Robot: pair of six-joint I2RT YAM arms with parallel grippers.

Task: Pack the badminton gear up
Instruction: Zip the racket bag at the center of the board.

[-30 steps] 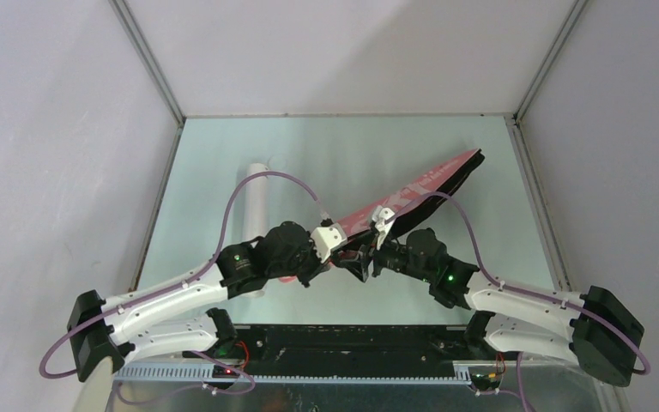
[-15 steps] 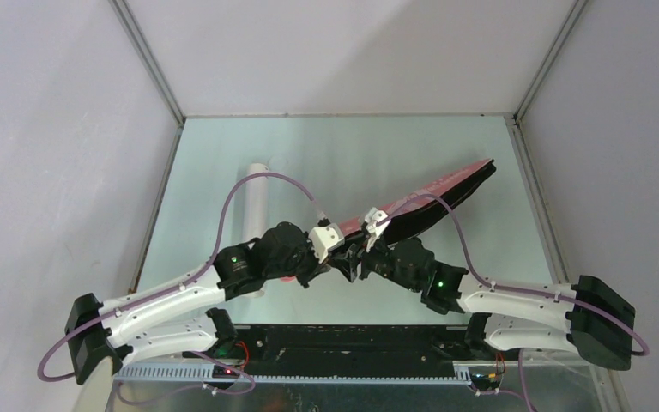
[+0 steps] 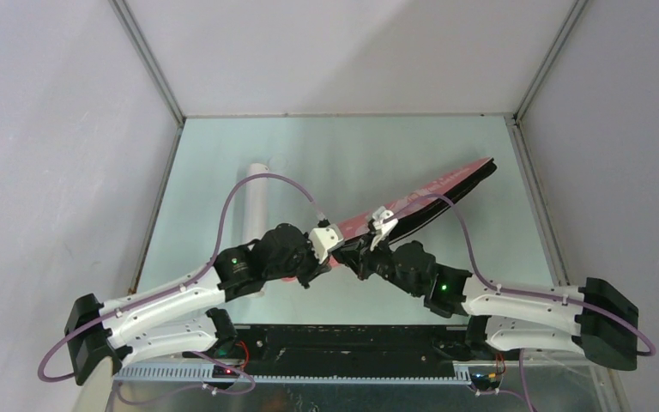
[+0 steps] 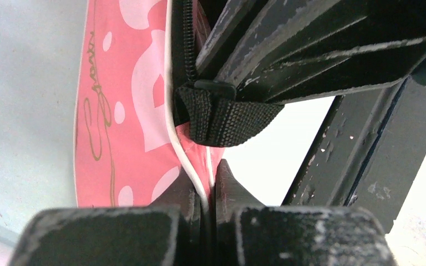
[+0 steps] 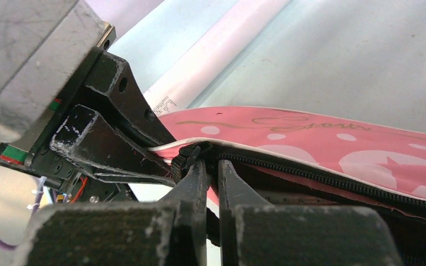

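The pink racket bag [image 3: 429, 193] runs diagonally from mid-table up to the back right, its near end raised between both grippers. My left gripper [image 3: 333, 249] is shut on the white-piped pink edge of the bag [image 4: 127, 111] at that end, as the left wrist view shows [image 4: 209, 191]. My right gripper [image 3: 359, 251] has closed at the start of the black zipper [image 5: 310, 173], its fingertips [image 5: 213, 166] beside a black webbing tab [image 5: 186, 159]. The long white tube [image 3: 253, 202] lies on the table to the left, apart from both grippers.
A green table surface [image 3: 352, 146] is bounded by grey walls and metal frame posts. Both arms cross close together at mid-table, with purple cables looping over them. In the right wrist view the white tube [image 5: 222, 61] lies just behind the left gripper's body [image 5: 105, 138].
My right gripper has gone from open to shut at the bag's zipper end after shifting a little left. The bag's far end swung slightly right. The left gripper kept its hold.
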